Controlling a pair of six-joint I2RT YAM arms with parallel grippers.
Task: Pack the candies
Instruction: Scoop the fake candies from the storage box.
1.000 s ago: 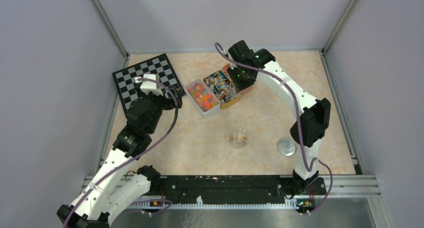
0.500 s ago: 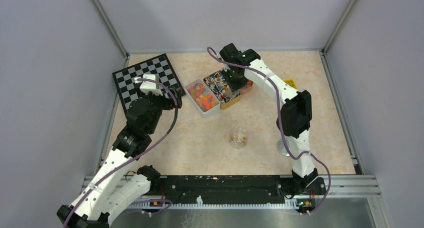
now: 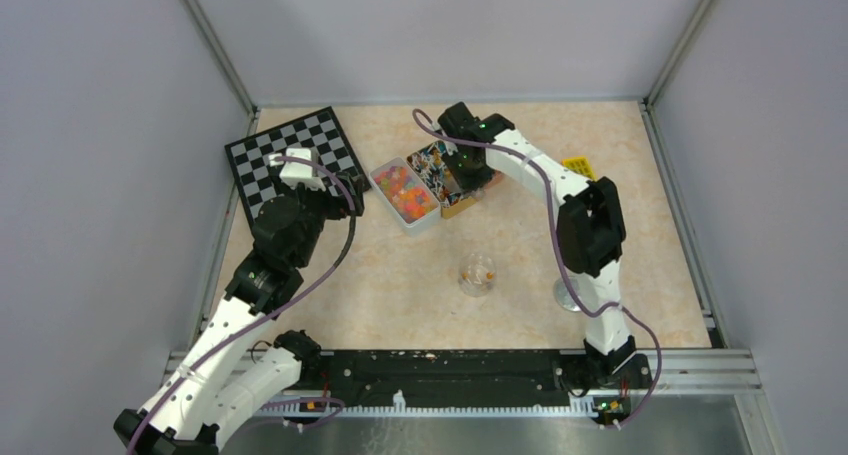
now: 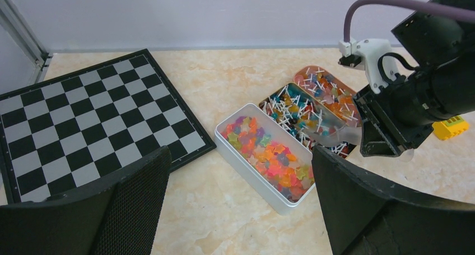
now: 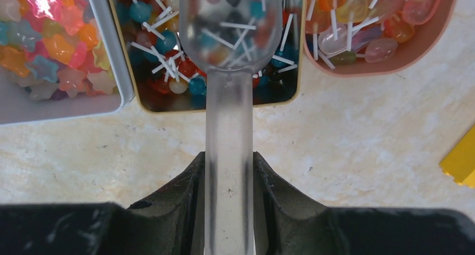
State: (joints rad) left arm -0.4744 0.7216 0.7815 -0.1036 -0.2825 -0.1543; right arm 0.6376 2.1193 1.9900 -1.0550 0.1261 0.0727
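Three open tins of candies stand side by side at the back. A white tin (image 3: 404, 195) holds star-shaped candies (image 4: 268, 155). The middle tin (image 3: 438, 173) holds small round candies on white sticks (image 5: 162, 47). A pink tin (image 5: 386, 64) holds larger ones. My right gripper (image 5: 228, 161) is shut on the handle of a clear plastic scoop (image 5: 229, 19), whose bowl hangs over the middle tin (image 4: 302, 112). My left gripper (image 4: 240, 171) is open and empty, high up to the left of the white tin. A small glass jar (image 3: 477, 273) holding a few candies stands mid-table.
A checkerboard (image 3: 295, 155) lies at the back left, under my left arm. A yellow block (image 3: 578, 165) lies right of the tins and shows in the left wrist view (image 4: 451, 127). A round lid (image 3: 570, 293) lies partly behind the right arm.
My right gripper has moved down with the scoop, toward the middle tin. The yellow block has come into view. The left arm has not moved.
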